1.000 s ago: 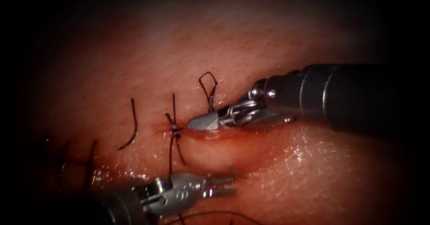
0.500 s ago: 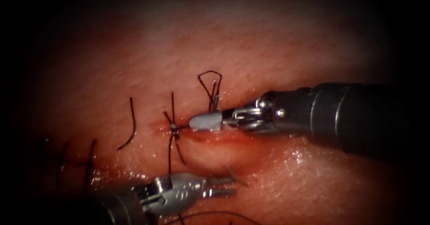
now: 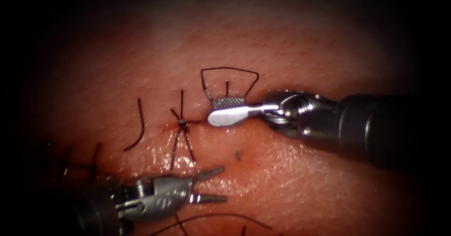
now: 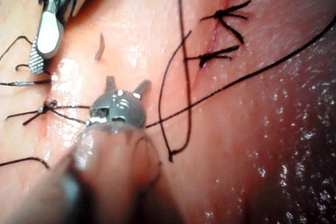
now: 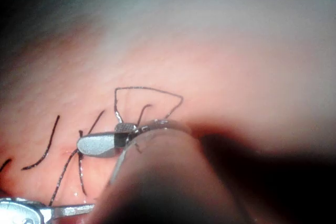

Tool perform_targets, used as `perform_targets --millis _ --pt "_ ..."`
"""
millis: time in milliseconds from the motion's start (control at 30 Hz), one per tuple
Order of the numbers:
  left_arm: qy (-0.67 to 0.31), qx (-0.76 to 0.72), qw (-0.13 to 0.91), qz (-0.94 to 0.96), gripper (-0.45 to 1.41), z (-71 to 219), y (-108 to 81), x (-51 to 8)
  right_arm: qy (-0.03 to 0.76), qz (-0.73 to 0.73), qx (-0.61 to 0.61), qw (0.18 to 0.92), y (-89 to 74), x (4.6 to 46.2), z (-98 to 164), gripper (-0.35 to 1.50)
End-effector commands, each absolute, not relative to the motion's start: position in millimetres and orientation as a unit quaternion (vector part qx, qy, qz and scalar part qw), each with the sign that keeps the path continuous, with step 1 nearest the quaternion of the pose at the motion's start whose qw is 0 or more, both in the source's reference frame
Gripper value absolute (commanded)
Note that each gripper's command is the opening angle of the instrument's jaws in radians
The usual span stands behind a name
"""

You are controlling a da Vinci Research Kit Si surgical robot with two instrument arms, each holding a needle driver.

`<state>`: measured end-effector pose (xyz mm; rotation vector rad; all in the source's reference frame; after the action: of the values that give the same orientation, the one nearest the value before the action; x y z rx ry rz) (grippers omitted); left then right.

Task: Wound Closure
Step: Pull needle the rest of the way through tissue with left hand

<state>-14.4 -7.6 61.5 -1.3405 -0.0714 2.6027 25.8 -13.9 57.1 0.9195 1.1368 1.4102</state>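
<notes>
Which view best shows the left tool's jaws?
The endoscope view: the left tool lies side-on, jaws spread and holding nothing, below the knot. The left wrist view looks from behind the left tool, showing two short tips. The right wrist view catches one jaw at its edge.

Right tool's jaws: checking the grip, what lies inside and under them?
The right tool has open jaws, with a thread loop running to its ridged jaw. Under them lies the cut in the tissue; that stretch is covered.
</notes>
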Motion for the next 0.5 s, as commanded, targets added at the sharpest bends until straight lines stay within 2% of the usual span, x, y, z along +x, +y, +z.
perform_targets --millis 33,167,267,500 --pt "-0.023 -0.456 0.107 0.883 0.29 62.1 -7.3 -14.8 0.472 0.587 0.378 0.538 -13.2 25.2 57.8 0.99" --pt "-0.008 -0.458 0.107 0.882 0.35 62.3 -6.8 -14.8 0.467 0.586 0.371 0.548 -12.6 23.0 58.2 0.99" --pt "0.002 -0.463 0.114 0.879 0.54 62.7 -6.4 -15.3 0.467 0.586 0.371 0.548 -12.2 21.2 58.2 0.98" --pt "0.029 -0.478 0.123 0.869 0.54 63.0 -5.4 -16.7 0.477 0.595 0.365 0.535 -12.2 16.6 57.5 0.83"
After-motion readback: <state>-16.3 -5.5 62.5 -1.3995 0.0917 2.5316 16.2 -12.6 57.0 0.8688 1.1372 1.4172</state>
